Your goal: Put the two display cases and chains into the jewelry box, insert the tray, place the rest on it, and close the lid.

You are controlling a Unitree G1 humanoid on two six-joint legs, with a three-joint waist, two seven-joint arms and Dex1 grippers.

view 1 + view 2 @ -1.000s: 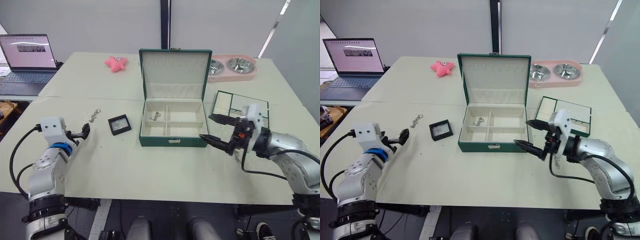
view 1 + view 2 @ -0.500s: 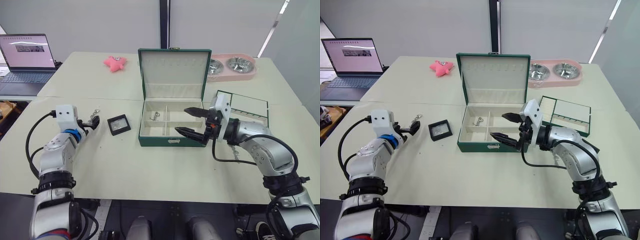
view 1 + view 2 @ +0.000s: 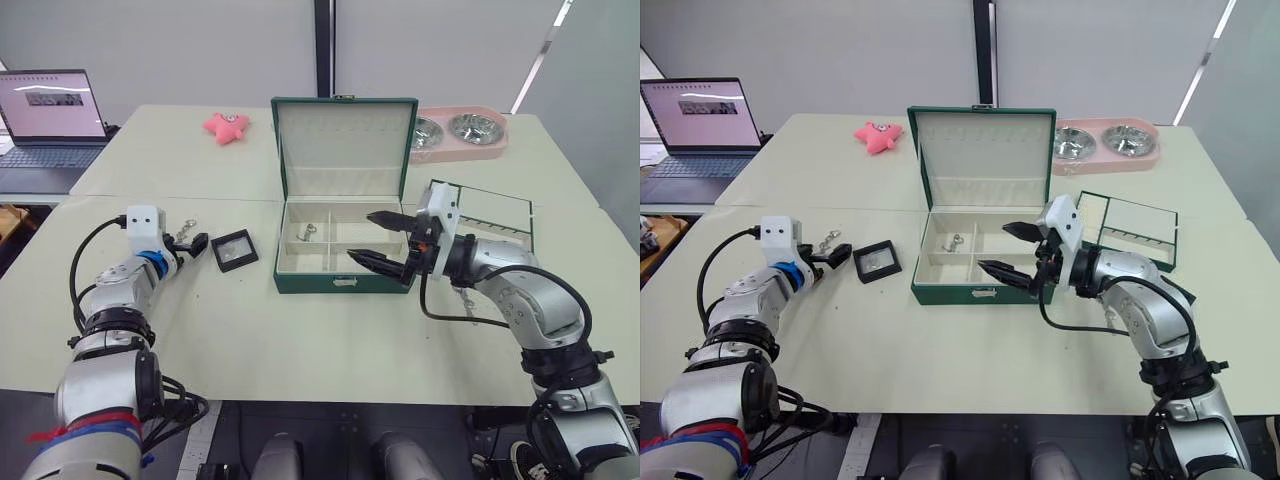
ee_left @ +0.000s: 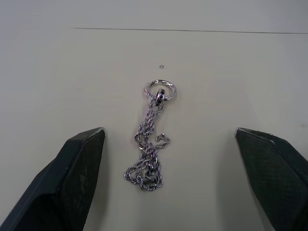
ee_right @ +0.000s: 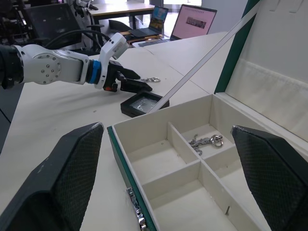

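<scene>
1. The step in hand looks like gathering the loose chains: the left gripper [image 4: 168, 178] has its fingers spread wide, with a chain [image 4: 150, 139] lying on the table [image 3: 300, 340] between them, left of the jewelry box [image 3: 345, 250].
2. One chain [image 5: 206, 141] already lies in the box's far left compartment; a display case [image 3: 235, 248] sits on the table just left of the box, and the tray [image 3: 480, 215] waits to the right.
3. The next move probably calls for lowering the left fingers around the chain and closing on its bunched links.
4. The right gripper [image 3: 385, 238] hovers over the box's near right compartments, fingers apart and empty.
5. The left wrist view shows the chain's ring and links clearly; the head views give only a small glint.
</scene>
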